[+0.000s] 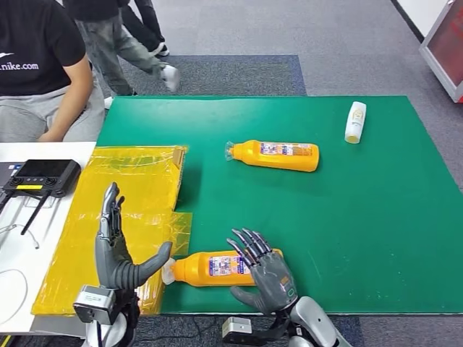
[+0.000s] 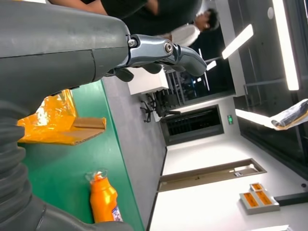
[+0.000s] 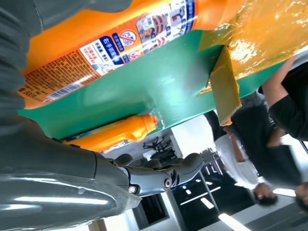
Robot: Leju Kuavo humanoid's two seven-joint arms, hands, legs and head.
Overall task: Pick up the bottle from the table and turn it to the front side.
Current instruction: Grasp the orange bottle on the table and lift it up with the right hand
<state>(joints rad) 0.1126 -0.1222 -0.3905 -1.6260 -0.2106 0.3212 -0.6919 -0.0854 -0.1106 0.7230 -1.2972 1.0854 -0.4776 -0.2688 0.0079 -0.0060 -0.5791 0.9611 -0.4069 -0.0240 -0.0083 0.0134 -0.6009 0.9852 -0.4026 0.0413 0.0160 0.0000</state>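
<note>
Bottle (image 1: 218, 268) lying flat — right robot hand (image 1: 265, 271) on it

— What can't we make out?
— The near bottle (image 1: 218, 268): its base sits hidden under our right hand (image 1: 266, 273).
— And its label?
— Partly readable.

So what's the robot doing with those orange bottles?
The robot is working on the near orange bottle, which lies on its side at the front edge of the green mat. Its right hand rests over the bottle's bottom end, fingers spread, and its left hand is open beside the cap end, above the yellow plastic sheet. The bottle isn't lifted yet. A second orange bottle and a small white bottle lie farther back, and a person sits nearby.
</note>
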